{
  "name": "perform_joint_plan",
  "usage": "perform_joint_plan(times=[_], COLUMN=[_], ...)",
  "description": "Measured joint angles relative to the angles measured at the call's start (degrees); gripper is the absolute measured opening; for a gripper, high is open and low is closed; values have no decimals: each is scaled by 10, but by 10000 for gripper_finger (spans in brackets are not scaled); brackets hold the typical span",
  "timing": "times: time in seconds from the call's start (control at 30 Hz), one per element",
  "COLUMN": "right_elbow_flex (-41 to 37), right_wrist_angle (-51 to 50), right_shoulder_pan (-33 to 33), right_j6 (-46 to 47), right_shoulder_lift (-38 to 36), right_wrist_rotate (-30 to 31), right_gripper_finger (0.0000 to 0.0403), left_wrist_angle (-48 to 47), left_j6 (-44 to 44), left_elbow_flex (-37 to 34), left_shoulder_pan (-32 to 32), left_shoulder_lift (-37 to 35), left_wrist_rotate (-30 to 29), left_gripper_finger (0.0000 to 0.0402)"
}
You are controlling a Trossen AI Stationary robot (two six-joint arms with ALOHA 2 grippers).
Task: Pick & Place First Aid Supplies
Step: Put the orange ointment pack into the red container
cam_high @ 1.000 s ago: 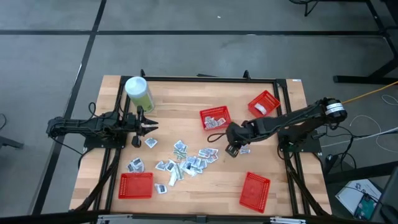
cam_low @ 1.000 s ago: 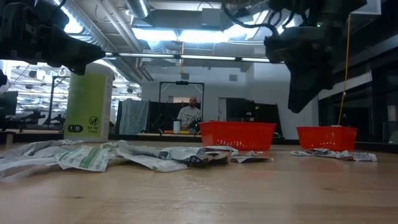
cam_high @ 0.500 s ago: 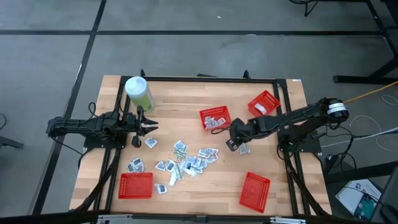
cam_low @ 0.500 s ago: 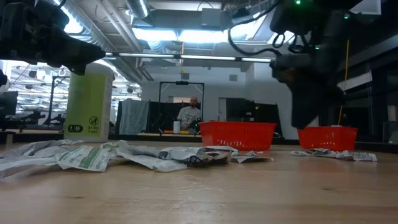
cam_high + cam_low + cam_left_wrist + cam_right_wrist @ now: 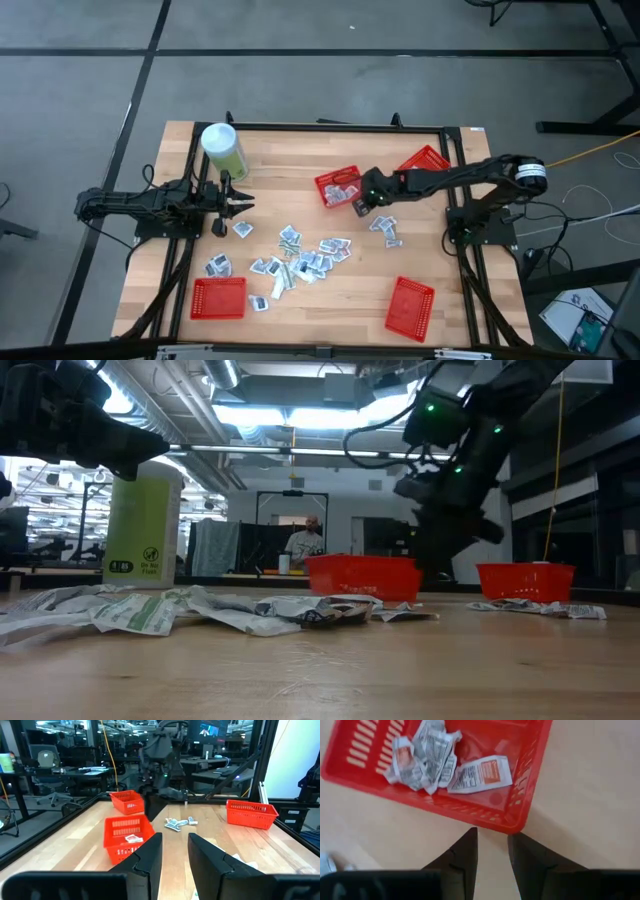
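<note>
Risk: right gripper (image 5: 361, 204) sits right at the corner of the red basket (image 5: 322, 187) holding packets (image 5: 479, 773); could shove or tip it. Fingers slightly parted, nothing between them, pointing down at the basket rim. More loose packets (image 5: 305, 257) scattered mid-table. Left gripper (image 5: 243, 204) parked near the green canister (image 5: 224, 150), parted, empty, held well above the table.

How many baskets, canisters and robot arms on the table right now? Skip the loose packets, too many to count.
Red mesh baskets: 4 (centre, back right, front left, front right)
Pale-green canister: 1
Robot arms: 2 (left gripper, right gripper)
Total: 7
</note>
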Motion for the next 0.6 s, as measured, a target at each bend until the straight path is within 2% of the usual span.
perform_joint_plan(times=[0.17, 0.27, 0.5, 0.6], right_elbow_flex=[0, 1, 69, 98], right_wrist_angle=[104, 147, 126, 100], right_shoulder_pan=[-34, -47, -47, -33], right_j6=[-83, -122, -184, -183], right_shoulder_lift=[14, 15, 3, 3], right_wrist_rotate=[-4, -41, -165, -176], right_gripper_finger=[109, 109, 109, 109], left_wrist_angle=[0, 0, 0, 0], left_j6=[0, 0, 0, 0], left_elbow_flex=[0, 0, 0, 0], left_shoulder_pan=[0, 0, 0, 0], left_shoulder_lift=[0, 0, 0, 0], left_wrist_rotate=[0, 0, 0, 0], left_gripper_finger=[88, 88, 88, 88])
